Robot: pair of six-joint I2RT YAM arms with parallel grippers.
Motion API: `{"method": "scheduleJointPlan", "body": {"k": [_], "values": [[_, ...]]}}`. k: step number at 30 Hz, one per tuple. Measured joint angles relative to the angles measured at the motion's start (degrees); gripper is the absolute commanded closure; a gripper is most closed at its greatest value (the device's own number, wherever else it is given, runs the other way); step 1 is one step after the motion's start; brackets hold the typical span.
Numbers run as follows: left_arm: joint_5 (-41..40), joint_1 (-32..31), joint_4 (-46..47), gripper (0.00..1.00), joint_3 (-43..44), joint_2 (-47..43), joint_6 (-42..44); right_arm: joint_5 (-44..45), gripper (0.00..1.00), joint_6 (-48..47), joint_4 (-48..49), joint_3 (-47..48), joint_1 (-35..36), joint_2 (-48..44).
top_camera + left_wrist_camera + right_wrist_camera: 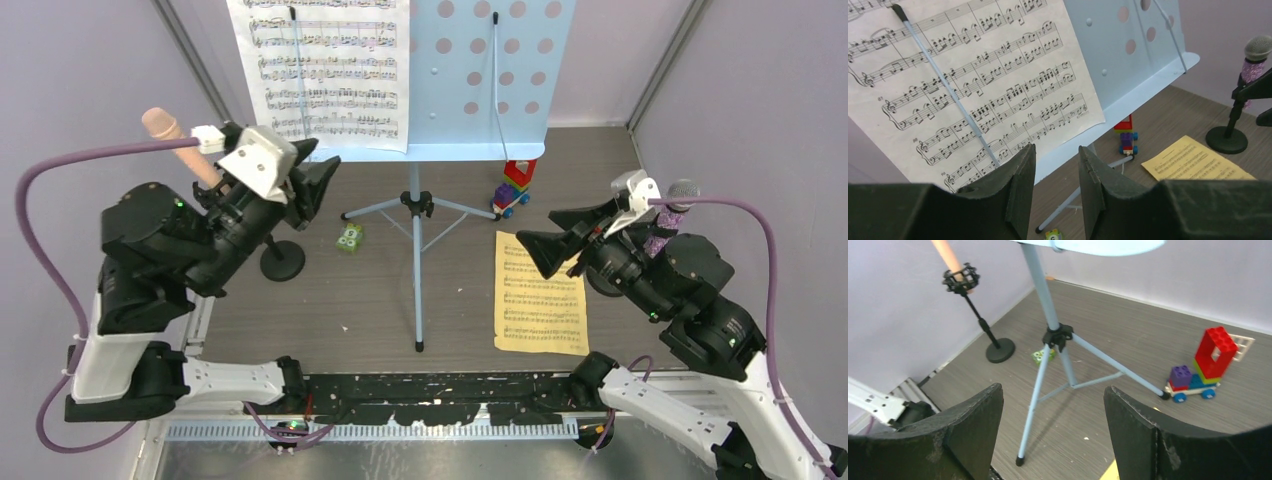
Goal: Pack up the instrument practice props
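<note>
Black fingers of the left gripper (1057,150) stand slightly apart and empty, facing the white score sheet (973,85) on the pale-blue music rack (1128,75). The right gripper (1053,390) gapes wide, empty, toward the tripod legs (1034,405). The yellow score sheet (540,295) lies flat on the table (300,310). The peach dildo (160,126) at left and the purple microphone (1252,67) at right stand in black holders (283,262).

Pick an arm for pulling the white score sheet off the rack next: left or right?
Left, probably. The left gripper faces the white score sheet with open, empty jaws near its bottom edge. The right gripper points low, at the tripod legs.
</note>
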Motion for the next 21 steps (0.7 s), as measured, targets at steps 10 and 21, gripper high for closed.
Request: {"method": "scheduleJointPlan", "body": {"k": [10, 21], "values": [[-8.1, 0.0, 12.1, 0.63, -10.6, -0.7, 5.2, -6.4, 0.20, 5.8, 9.3, 6.4, 0.0, 8.1], [-16.5, 0.0, 22.3, 0.64, -6.8, 1.7, 12.2, -10.0, 0.20, 10.5, 17.6, 13.5, 0.0, 14.3]]}}
